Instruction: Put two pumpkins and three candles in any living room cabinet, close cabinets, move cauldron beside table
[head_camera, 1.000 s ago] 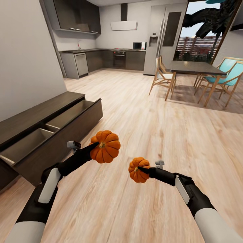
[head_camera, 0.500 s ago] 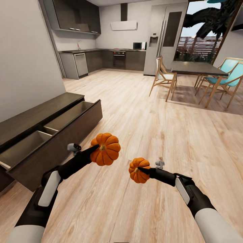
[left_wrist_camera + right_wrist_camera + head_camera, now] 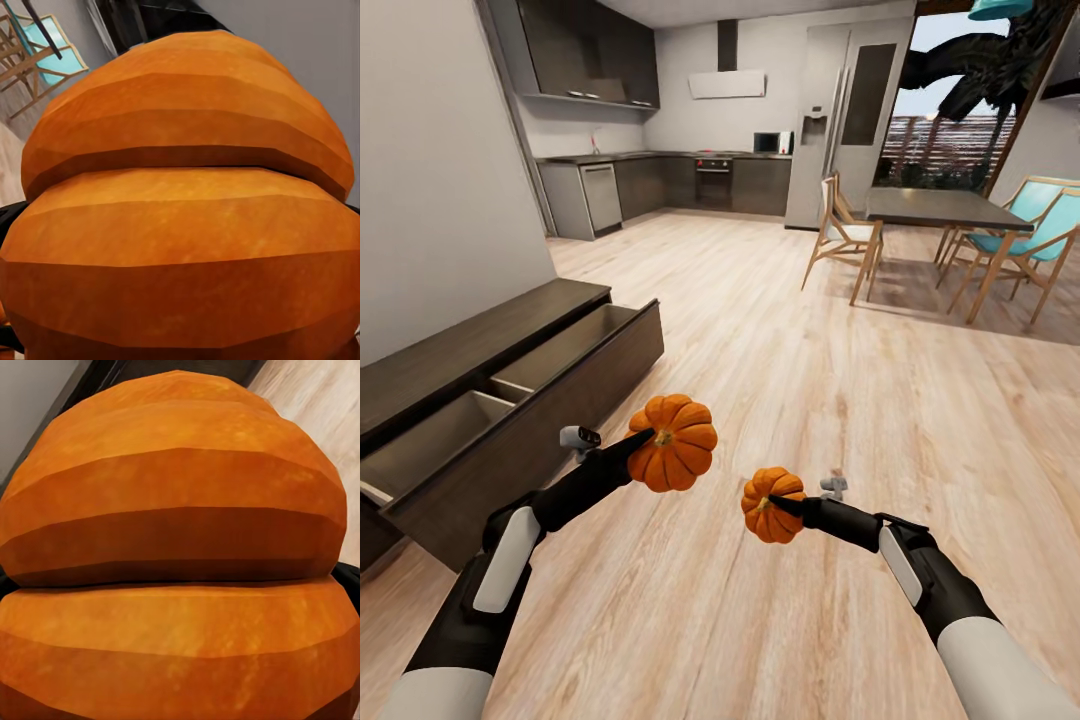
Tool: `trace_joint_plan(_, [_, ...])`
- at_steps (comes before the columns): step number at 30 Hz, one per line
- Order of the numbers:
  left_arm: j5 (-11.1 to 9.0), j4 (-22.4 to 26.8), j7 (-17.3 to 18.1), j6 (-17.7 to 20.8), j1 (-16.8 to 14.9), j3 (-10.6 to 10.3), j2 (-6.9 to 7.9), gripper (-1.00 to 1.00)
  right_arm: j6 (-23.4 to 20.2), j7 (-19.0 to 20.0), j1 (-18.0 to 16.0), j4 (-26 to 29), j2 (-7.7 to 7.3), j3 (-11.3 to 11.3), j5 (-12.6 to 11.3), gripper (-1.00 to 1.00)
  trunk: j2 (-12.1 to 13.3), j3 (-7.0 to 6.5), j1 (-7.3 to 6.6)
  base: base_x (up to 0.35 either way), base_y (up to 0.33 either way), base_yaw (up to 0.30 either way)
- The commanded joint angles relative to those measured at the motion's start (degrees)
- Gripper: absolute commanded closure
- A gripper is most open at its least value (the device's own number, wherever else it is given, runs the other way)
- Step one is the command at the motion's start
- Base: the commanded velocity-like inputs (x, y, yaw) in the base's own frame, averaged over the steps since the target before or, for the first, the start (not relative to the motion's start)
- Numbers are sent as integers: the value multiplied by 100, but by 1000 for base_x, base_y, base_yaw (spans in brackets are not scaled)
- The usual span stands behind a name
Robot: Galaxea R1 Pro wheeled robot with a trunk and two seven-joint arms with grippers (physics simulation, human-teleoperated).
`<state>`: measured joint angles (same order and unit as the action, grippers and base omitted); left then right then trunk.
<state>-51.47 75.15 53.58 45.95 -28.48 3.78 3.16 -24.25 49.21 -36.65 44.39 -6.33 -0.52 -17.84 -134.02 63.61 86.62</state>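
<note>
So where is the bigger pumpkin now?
In the head view, the bigger pumpkin is held by the left gripper above the floor, beside the open drawer, left of the smaller pumpkin.

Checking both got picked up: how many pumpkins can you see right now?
2. One pumpkin is held in the left end effector, near the open cabinet drawer. The other pumpkin is held in the right end effector.

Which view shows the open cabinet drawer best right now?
The head view: the cabinet stands at the robot's left, its drawer pulled out, both compartments visible. The right wrist view catches just a dark strip behind its pumpkin; I can't pick it out in the left wrist view.
</note>
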Motion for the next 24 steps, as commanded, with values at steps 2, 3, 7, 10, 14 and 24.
trace_joint_plan(2, [-3, 0, 8, 1, 0, 0, 0, 100, 3, 1, 0, 0, -2, -1, 0, 100, 0, -19, 0, 0, 0, 0])
trace_joint_plan(3, [-4, 0, 8, 1, 0, 0, 0, 100, 5, 1, 0, 0, -1, -1, 0, 100, 0, -28, 0, 0, 0, 0])
trace_joint_plan(7, [-4, 0, 8, 1, 0, 0, 0, 100, 17, 1, 0, 0, -1, -1, 0, 100, 0, -64, 0, 0, 0, 0])
trace_joint_plan(10, [-4, 0, 8, 1, 0, 0, 0, 100, 34, 1, 5, 0, 0, -1, 0, 100, 0, -92, 0, 0, 0, 0])
trace_joint_plan(14, [-4, 0, 6, 1, 0, 0, 0, 100, 42, 8, 8, 0, -2, -1, 0, 100, 0, -128, 0, 0, 0, 0])
trace_joint_plan(24, [2, 0, 4, 1, 0, -4, -8, 100, 45, 3, 9, 0, 0, 1, 0, 100, 0, -213, 0, 74, 0, 0])
